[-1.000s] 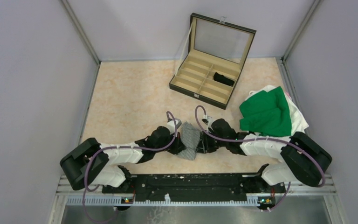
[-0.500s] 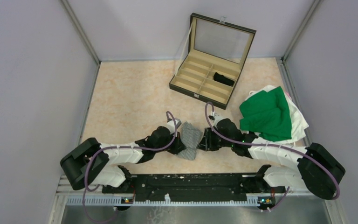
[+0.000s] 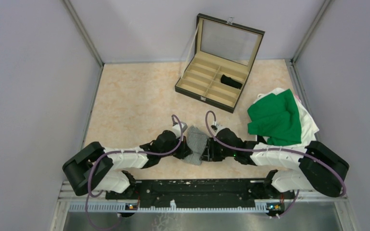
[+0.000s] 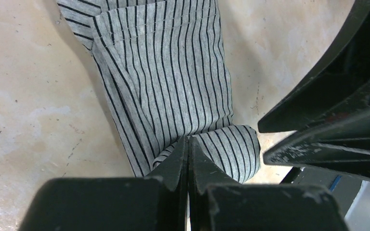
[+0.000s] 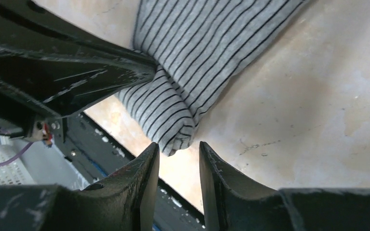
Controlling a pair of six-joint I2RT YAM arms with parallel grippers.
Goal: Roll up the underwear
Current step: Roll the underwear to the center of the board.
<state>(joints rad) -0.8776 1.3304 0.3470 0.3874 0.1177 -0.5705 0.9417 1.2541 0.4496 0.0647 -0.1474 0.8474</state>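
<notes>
Where the two arms meet near the front of the table [image 3: 135, 101], the grey striped underwear [image 3: 196, 143] lies flat on the marbled surface. It is a narrow folded strip running away from the arm bases. In the left wrist view the underwear [image 4: 173, 72] shows thin black stripes and a stitched hem at its far end. Its near end is turned over into a small rounded fold.

The left gripper [image 4: 189, 139] has its fingers pressed fully together, and their tips pinch the cloth just where that fold begins. The stripes bunch into the tips. The right gripper [image 5: 178, 147] stands narrowly parted and holds nothing. The rounded corner of the underwear [image 5: 207, 43] lies just beyond its gap, touching neither finger.

From above, the left gripper [image 3: 189, 153] sits at the strip's left side and the right gripper [image 3: 207, 151] at its right.

Well apart, toward the back, an open compartmented case [image 3: 204, 98] stands with its lid [image 3: 231, 41] raised. The black underwear [image 3: 231, 81] lies in a right-hand compartment. On the right side of the table a green garment [image 3: 275, 118] lies heaped on a white garment [image 3: 310, 122].
</notes>
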